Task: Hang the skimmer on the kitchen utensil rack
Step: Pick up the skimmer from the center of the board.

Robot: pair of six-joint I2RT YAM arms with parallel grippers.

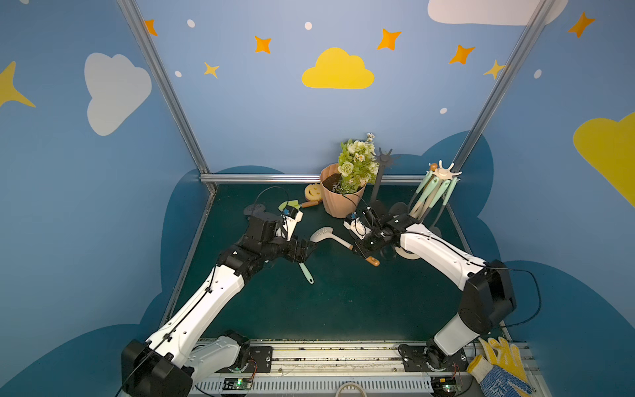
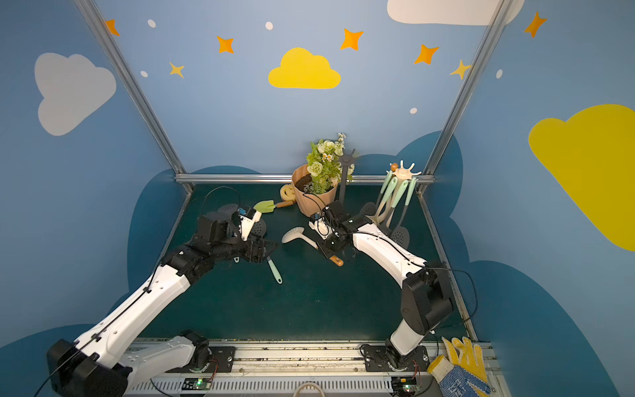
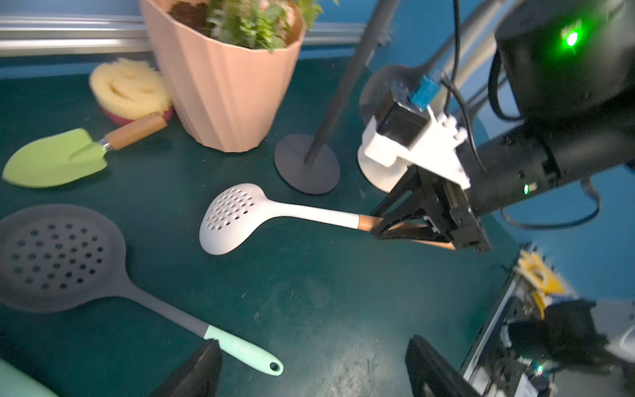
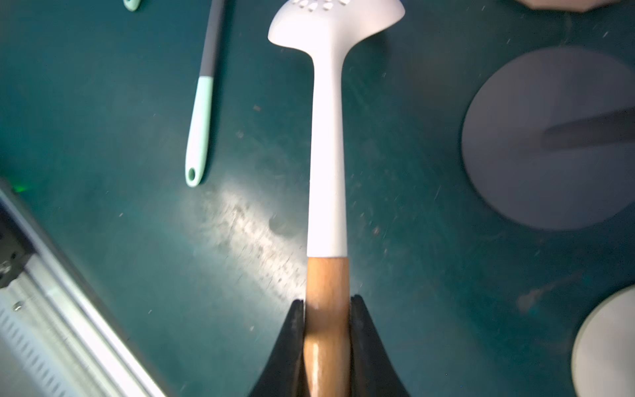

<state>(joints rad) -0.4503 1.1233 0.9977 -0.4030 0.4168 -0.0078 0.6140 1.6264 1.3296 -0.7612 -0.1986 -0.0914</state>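
Skimmer [image 1: 323,235] (white, wooden handle) low at mid table [image 1: 343,309], long axis near level, perforated bowl toward left arm [image 1: 213,292], handle toward bent-in right arm [image 1: 436,251], right gripper [image 4: 327,302] clamping the wood; left gripper [image 3: 314,343] nearby, fingers apart.

Even, diffuse overhead lighting is noted in both top views; a frame post [image 1: 164,86] is splayed by wide-angle distortion. In the right wrist view a glare patch is recorded on the table mat [image 4: 247,223] and the skimmer [image 4: 326,154] is overexposed. The left wrist view is softened by blur; a green indicator light [image 3: 571,37] is flared.
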